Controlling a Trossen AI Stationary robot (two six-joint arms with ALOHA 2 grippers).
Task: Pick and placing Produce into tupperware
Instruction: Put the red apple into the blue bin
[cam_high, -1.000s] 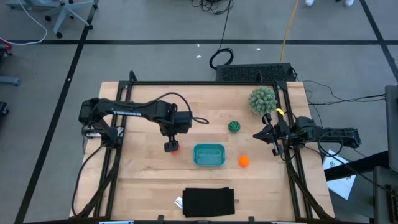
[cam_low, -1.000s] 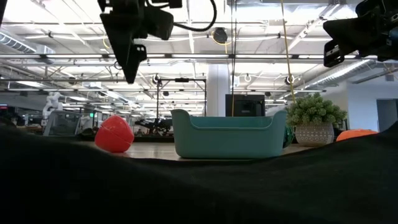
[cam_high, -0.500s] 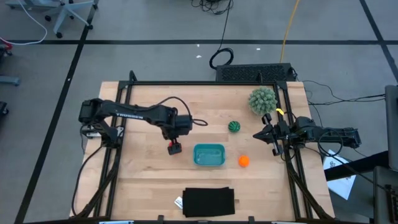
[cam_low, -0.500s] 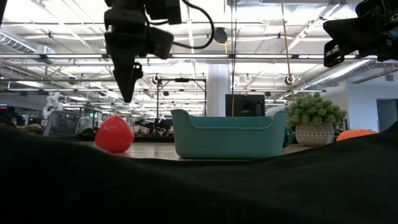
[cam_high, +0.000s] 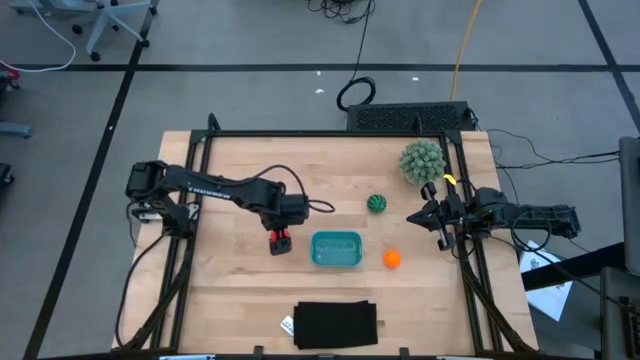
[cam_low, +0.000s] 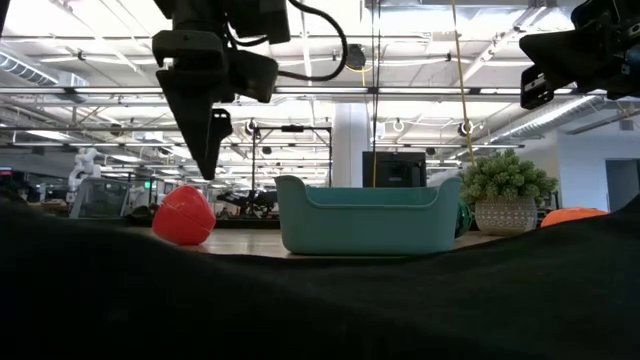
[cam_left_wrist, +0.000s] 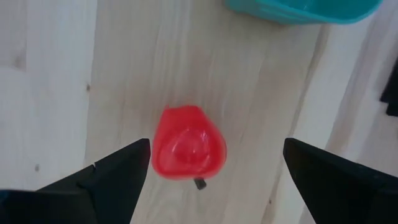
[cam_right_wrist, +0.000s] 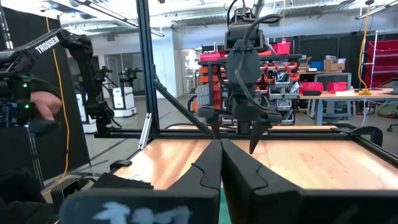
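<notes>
Two dark arms w/ black cables, white lettering

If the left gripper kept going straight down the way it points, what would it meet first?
Probably the red produce piece: the open left gripper hangs above it, the piece off-centre between its fingers on the table. Height is unclear.

Bare table surrounds the red piece on every side but one, where the tupperware stands near. The left gripper hangs above it, fingers spread wide of one flank but close to the other.
</notes>
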